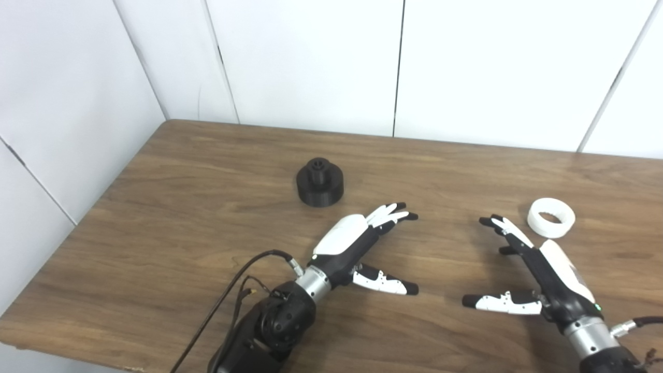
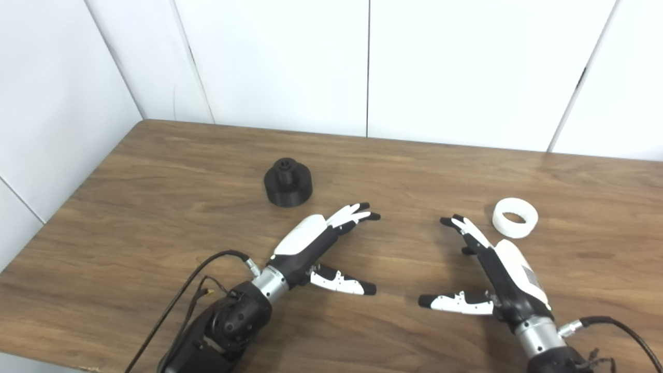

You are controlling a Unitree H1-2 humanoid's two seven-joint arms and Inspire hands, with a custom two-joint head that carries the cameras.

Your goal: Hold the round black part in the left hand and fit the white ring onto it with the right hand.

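Round black part (image 2: 288, 183) on table (image 2: 155, 217), white ring (image 2: 515, 217) beside empty, spread right hand (image 2: 505, 280)

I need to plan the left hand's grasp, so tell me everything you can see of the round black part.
The round black part is matte, plastic-looking and stepped: a wide, low cylindrical base with a narrower round hub rising from its centre, a dark hole in the hub's top. It stands upright on the wooden table, toward the far left. Nothing touches it but the table; the left hand lies open nearer the robot, apart from it.
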